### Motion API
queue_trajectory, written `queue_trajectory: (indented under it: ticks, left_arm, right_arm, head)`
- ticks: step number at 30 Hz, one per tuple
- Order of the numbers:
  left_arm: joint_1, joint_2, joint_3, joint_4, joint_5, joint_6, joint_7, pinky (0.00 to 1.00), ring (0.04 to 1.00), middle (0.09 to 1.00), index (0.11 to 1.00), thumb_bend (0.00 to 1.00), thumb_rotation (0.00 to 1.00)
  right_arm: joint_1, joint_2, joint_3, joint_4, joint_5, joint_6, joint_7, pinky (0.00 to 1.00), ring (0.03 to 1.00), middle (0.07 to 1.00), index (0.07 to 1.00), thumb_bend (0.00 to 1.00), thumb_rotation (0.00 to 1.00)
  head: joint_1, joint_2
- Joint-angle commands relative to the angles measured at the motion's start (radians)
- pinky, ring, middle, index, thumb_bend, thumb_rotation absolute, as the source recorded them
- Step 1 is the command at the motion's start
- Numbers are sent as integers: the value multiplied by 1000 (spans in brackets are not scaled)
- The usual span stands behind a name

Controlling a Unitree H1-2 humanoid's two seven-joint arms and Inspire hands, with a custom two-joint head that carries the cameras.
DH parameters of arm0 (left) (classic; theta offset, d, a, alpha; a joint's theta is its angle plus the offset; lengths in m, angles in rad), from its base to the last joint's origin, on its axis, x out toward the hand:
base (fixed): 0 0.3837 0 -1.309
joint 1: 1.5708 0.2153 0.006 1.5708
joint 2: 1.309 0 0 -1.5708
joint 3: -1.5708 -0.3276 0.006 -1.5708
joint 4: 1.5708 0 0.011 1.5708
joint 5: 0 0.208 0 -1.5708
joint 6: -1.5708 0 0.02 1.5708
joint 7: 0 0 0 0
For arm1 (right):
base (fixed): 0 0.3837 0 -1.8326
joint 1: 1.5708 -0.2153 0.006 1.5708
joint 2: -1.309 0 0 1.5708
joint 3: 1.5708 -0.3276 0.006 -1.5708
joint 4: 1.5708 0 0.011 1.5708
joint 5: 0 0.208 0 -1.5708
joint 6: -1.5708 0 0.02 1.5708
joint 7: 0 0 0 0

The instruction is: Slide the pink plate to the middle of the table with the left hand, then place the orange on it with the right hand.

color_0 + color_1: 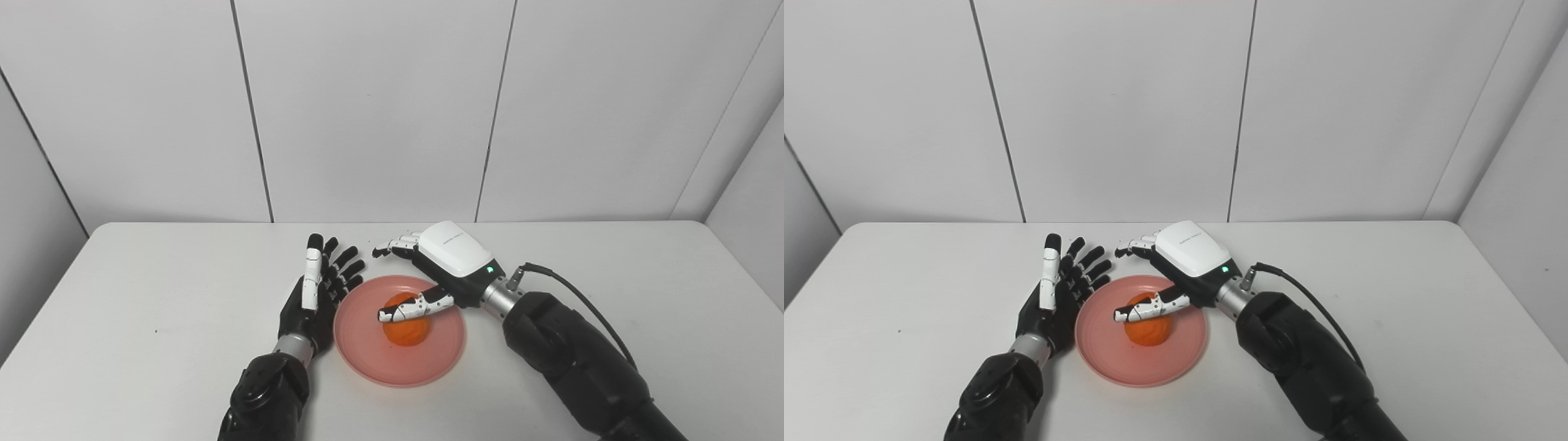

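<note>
While the orange (pixel 405 328) sits on the plate (pixel 367 358), right hand (pixel 450 254) spreads wide above — left hand (pixel 315 294) open beside the rim.

Round, shallow pink plastic plate (pixel 367 355) lying flat near the middle of the white table. On its centre, a small round orange fruit (pixel 407 334), upright, partly crossed by a robot thumb.

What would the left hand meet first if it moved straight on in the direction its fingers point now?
Nothing nearby: the left hand points away toward the back wall, beside the pink plate. Only bare table lies ahead, though depth is hard to judge.
</note>
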Motion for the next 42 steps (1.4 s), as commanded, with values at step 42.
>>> queue_trajectory:
  ticks: [42]
  left_arm:
    - [-19, 1, -84, 143, 304, -279, 141, 1000, 1000, 1000, 1000, 922, 1000]
  right_arm:
    - [211, 347, -504, 142, 1057, 358, 11, 1000, 1000, 1000, 1000, 754, 977]
  head:
    - [29, 11]
